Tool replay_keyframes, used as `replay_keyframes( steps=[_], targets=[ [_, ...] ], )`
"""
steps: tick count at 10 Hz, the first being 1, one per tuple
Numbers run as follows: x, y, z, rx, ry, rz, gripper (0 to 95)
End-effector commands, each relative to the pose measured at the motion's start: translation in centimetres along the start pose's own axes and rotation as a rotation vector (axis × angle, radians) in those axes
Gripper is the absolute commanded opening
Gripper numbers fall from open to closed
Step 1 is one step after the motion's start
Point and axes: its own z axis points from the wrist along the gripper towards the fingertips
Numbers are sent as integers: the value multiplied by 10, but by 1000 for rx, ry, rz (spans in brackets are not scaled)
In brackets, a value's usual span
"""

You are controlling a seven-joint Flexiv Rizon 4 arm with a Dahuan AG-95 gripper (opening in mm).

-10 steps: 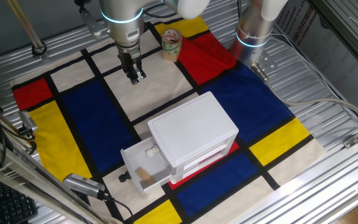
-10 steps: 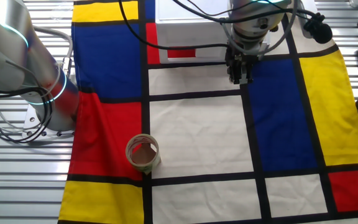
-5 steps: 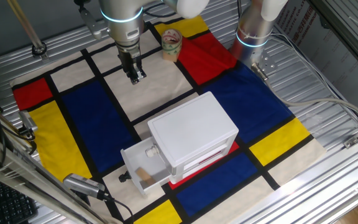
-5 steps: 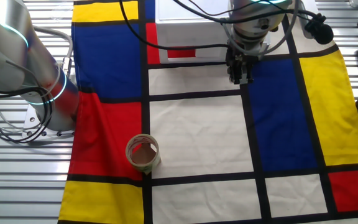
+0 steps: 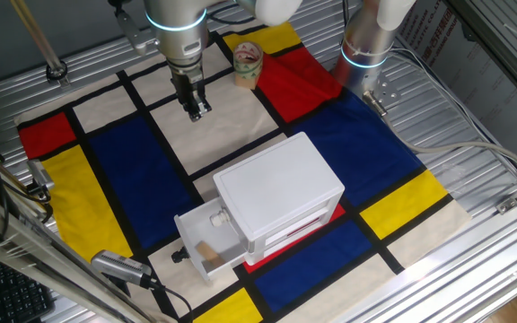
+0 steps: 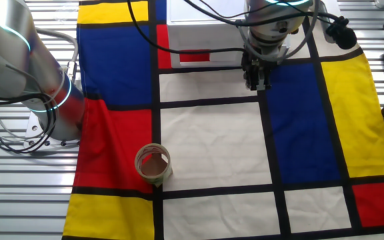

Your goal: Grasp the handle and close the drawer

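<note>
1. In one fixed view, a white cabinet (image 5: 281, 199) stands on a cloth (image 5: 124, 170) of red, blue, yellow and cream blocks spread over the metal worktop (image 5: 474, 126). The drawer (image 5: 209, 238) is pulled out of the cabinet's lower front, toward the near left. The handle (image 5: 180, 256), a small dark knob, sticks out of the middle of its front panel. The hand (image 5: 196, 113) hangs over a cream block at the far side of the cloth, well apart from the drawer, fingers pointing down, close together and holding nothing. A small roll of tape (image 5: 248, 63) sits well apart from it to the right.

2. In the other fixed view, the hand (image 6: 257, 83) is above a black line between cream and blue blocks, its fingers narrow and empty. The cabinet (image 6: 205, 25) shows at the top edge; the drawer sticks out to its right, partly hidden by the arm. The tape roll (image 6: 153, 164) lies on the near side, well apart from the hand.
</note>
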Motion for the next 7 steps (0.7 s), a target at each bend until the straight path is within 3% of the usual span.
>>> replay_keyframes(
  steps=[1,3,4,5,7],
  targets=[
    [0,0,0,1,0,2,0],
    [-9,-3,8,5,-4,-7,0],
    [-20,-6,16,5,-6,-11,0],
    [-44,-9,30,5,-5,-16,0],
    [-82,-7,42,3,0,-15,0]
  ],
)
